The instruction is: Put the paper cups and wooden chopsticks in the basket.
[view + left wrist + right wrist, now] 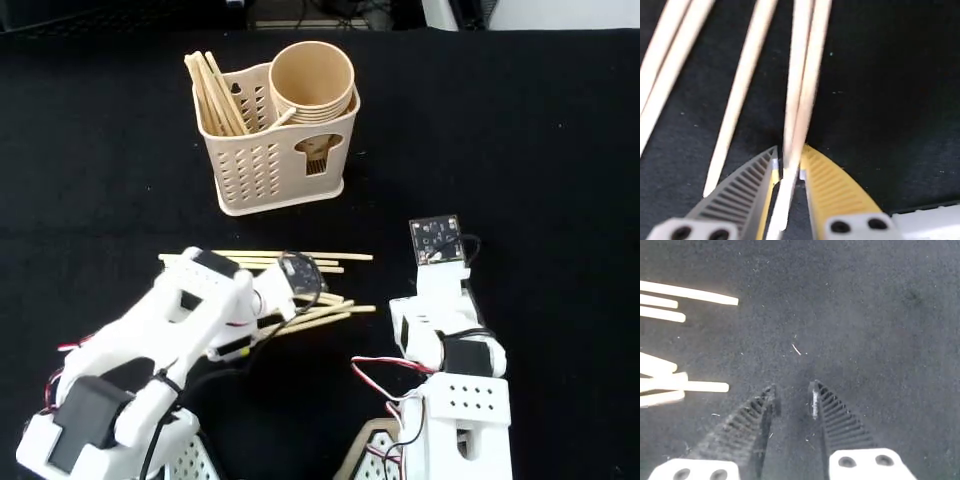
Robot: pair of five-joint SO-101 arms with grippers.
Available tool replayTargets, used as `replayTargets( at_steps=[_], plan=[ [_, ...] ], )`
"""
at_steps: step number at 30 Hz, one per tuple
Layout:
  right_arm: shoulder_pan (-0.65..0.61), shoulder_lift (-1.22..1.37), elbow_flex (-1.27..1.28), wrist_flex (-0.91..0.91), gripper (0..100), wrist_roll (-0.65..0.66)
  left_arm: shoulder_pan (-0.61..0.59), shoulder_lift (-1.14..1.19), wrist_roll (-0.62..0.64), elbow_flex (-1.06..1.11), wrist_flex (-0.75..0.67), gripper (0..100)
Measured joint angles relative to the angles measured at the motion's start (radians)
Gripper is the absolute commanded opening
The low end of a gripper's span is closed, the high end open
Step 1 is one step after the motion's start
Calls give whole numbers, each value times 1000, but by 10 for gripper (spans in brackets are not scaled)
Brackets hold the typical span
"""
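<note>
From above, your left gripper (297,283) sits over the loose wooden chopsticks (330,257), with the basket (250,170) and its one stack of paper cups (312,75) beyond it; its wrist view shows two of five sticks lying between the jaws, while your right gripper (792,397) hangs slightly parted and empty.

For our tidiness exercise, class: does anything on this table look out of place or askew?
Yes: loose chopsticks lie fanned at differing angles on the black cloth, outside the basket. The left hand straddles one chopstick pair. Nothing looks damaged.
</note>
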Motion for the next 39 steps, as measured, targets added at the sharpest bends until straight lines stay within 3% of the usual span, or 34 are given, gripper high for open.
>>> replayTargets(
  at_steps=[9, 18, 24, 32, 39],
  plan=[
    [0, 0, 0, 0, 116, 0, 60, -112, 15, 0, 104, 27],
    [0, 0, 0, 0, 116, 0, 61, -158, 15, 0, 130, 50],
    [0, 0, 6, 0, 116, 0, 40, -158, 15, 25, 66, 187],
    [0, 0, 6, 0, 116, -2, -35, -158, 11, 118, -120, 159],
    [0, 0, 6, 0, 116, -2, -35, -167, 11, 141, -155, 155]
  ],
)
